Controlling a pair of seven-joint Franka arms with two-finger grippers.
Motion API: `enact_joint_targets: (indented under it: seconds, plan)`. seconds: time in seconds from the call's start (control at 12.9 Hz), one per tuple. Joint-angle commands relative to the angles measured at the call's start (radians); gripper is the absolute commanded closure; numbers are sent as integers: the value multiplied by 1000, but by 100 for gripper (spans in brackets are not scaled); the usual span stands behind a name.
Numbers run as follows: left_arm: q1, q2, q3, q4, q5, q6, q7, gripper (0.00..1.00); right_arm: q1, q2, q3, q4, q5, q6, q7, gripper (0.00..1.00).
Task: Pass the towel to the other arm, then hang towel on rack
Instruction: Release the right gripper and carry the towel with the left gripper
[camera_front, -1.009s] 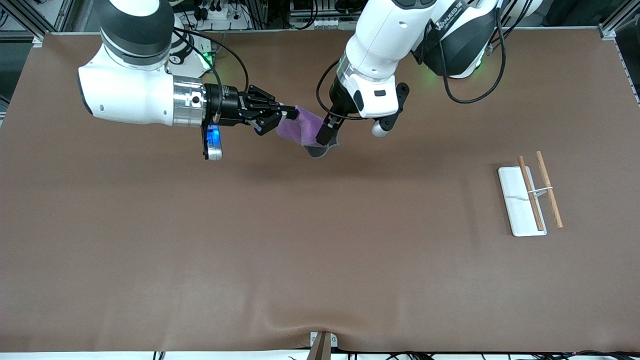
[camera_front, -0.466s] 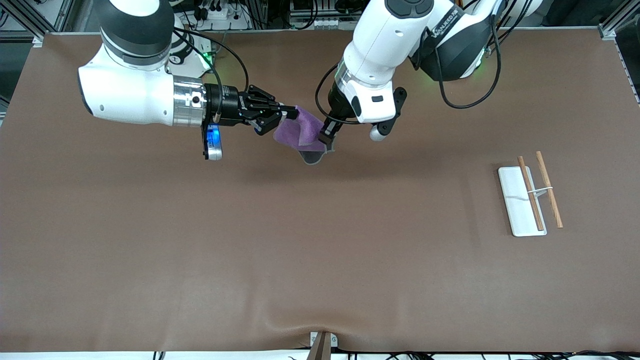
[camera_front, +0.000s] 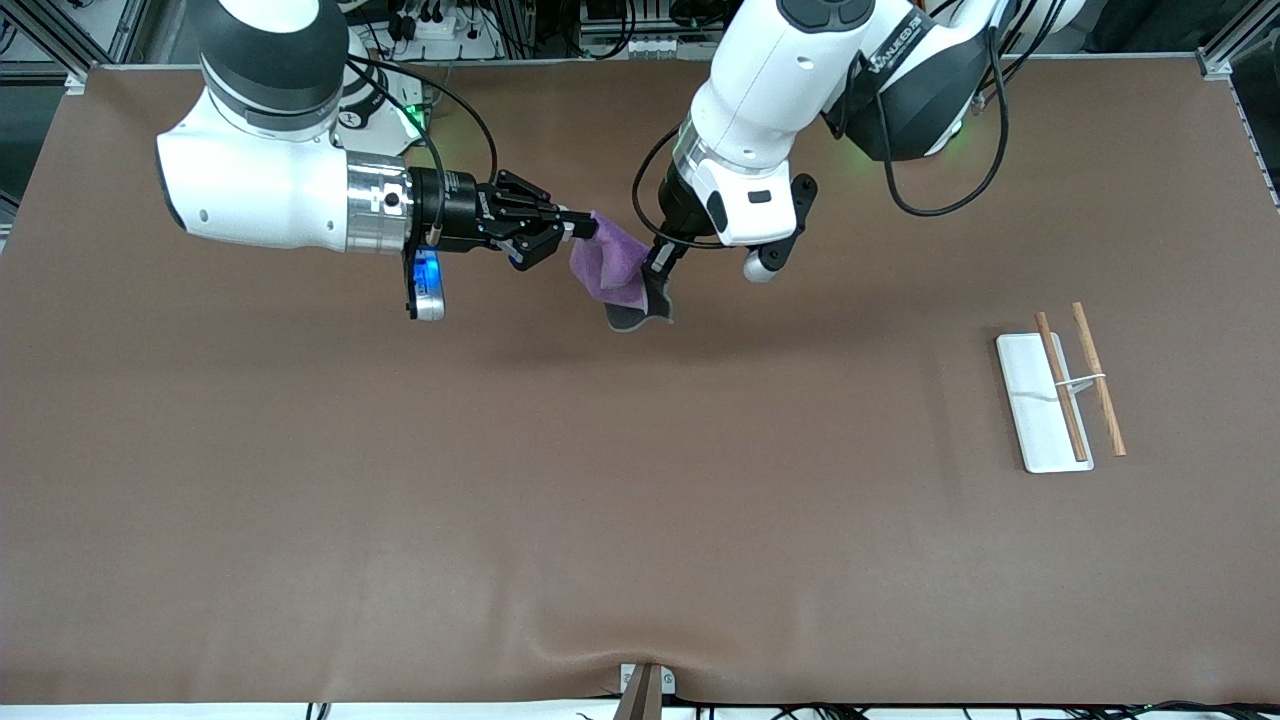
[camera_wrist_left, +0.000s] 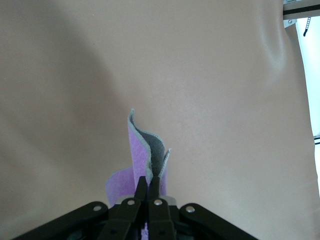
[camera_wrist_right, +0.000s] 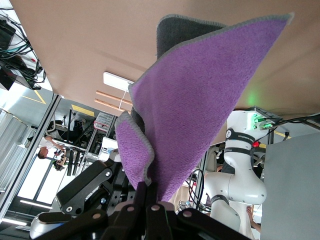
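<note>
Two Franka arms meet in mid-air over the brown table (camera_front: 640, 500), toward the edge where their bases stand and roughly midway along it, each gripping the same small towel (camera_front: 612, 268). The right gripper (camera_front: 585, 229), reaching in level from the right arm's end, has its fingers pressed together on one purple corner of the cloth; in the right wrist view the towel (camera_wrist_right: 200, 100) fans out from that gripper (camera_wrist_right: 149, 200), purple face forward with a dark grey fold showing past it. The left gripper (camera_front: 656, 266), pointing downward from the left arm, pinches another part of the towel, and the left wrist view shows that gripper (camera_wrist_left: 149, 186) with its fingers closed on a folded edge of the towel (camera_wrist_left: 145, 155), grey inside, purple outside. The cloth hangs crumpled between the two tools, clear of the table. The rack (camera_front: 1060, 390), a white tray with two wooden rods, sits well apart near the left arm's end of the table.
</note>
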Motion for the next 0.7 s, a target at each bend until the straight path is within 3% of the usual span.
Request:
enact_joint_targets:
  seconds: [0.0, 0.23, 0.47, 0.62]
  plan:
    - [6, -13, 4, 7, 6, -5, 42, 100, 2, 17, -7, 12, 23, -16, 22, 0]
    - [70, -45, 4, 5, 6, -40, 195, 100, 0, 22, -7, 12, 20, -21, 29, 0]
    - [170, -63, 7, 4, 4, -175, 430, 100, -32, 25, -13, 12, 0, -73, 21, 0]
    - [249, -63, 7, -1, 3, -265, 633, 100, -97, 25, -13, 12, -79, -138, 16, 0]
